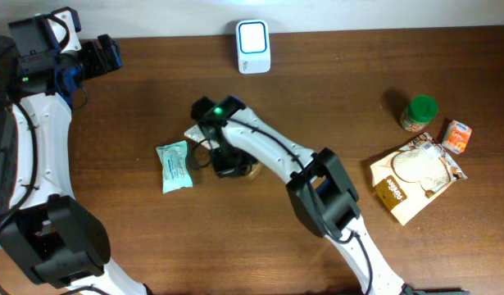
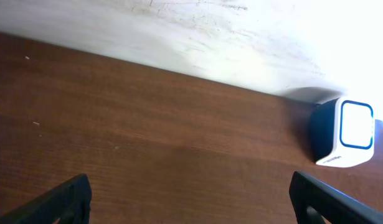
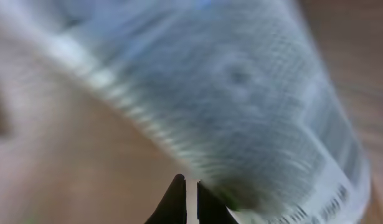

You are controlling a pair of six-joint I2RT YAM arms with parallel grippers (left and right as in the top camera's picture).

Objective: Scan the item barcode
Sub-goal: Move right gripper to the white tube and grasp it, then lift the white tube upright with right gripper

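the right gripper (image 3: 186,200) has its fingertips pressed together right at the edge of the packet (image 3: 228,106), and i cannot tell whether any film is caught. a shallow pinch could let the packet slip on the way to the scanner (image 1: 253,47), which stands well beyond it. the right arm (image 1: 268,147) stretches out low, wrist bent down. the left gripper (image 2: 191,208) hangs spread wide, facing the scanner.
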